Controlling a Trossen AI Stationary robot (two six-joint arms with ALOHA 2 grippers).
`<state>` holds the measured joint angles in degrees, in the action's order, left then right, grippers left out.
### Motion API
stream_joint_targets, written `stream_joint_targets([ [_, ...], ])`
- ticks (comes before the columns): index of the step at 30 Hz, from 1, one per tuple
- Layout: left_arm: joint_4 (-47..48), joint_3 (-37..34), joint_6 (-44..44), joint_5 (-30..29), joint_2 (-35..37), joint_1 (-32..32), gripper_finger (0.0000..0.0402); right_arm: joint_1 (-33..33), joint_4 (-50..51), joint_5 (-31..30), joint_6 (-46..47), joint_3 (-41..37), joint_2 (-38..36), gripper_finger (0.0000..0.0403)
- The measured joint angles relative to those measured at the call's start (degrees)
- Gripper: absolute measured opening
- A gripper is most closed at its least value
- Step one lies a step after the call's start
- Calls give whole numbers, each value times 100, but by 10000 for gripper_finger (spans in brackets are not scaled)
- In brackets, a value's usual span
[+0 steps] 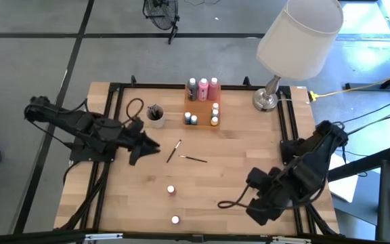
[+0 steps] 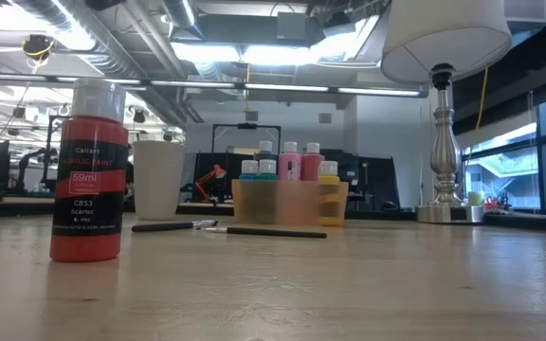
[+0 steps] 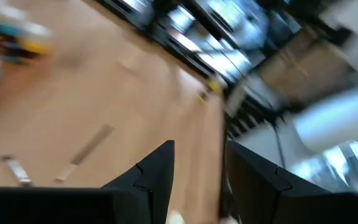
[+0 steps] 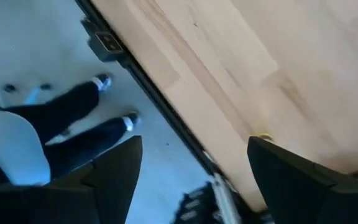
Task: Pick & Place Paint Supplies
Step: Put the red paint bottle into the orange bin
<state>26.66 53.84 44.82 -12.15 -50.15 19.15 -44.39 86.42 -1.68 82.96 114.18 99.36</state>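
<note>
A translucent orange tray point(image 1: 202, 108) stands at the table's far middle, with pink and dark squeeze bottles point(image 1: 204, 88) and small white-capped pots point(image 1: 214, 114) in it. Two thin dark brushes point(image 1: 175, 150) point(image 1: 193, 159) lie on the wood in front of it. Two red white-capped pots point(image 1: 171, 190) point(image 1: 175, 219) stand upright near the front edge; the low view shows one of these pots point(image 2: 88, 170) close up. My left gripper point(image 1: 153, 146) point(image 3: 199, 177) hovers open, left of the brushes. My right gripper point(image 1: 257, 207) point(image 4: 194, 165) hangs open over the near right edge, nothing between its fingers.
A round grey cup point(image 1: 156, 115) stands left of the tray. A lamp point(image 1: 269, 98) with a white shade stands at the far right. Dark rails point(image 1: 114, 122) run along the table's sides. Beyond the table edge, the right wrist view shows a person's shoes point(image 4: 114, 102).
</note>
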Motion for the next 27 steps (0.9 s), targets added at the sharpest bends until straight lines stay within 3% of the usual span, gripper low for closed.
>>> stream_joint_targets([
  [5,-375,1,-644,1023,-66,519,139,-40,-851,-500,319,-266,7,295],
  [12,-738,459,-810,1031,-162,1165,139,237,-1454,-974,165,-285,90,296],
  [18,-636,1749,-1528,943,-764,1580,139,385,-1833,-968,-121,-285,169,296],
  [23,647,3228,-2144,1115,-1697,1952,139,397,-1892,-976,-133,-283,200,296],
  [27,2336,4445,-2653,503,-2514,2082,139,378,-1887,-976,-197,-283,206,296],
])
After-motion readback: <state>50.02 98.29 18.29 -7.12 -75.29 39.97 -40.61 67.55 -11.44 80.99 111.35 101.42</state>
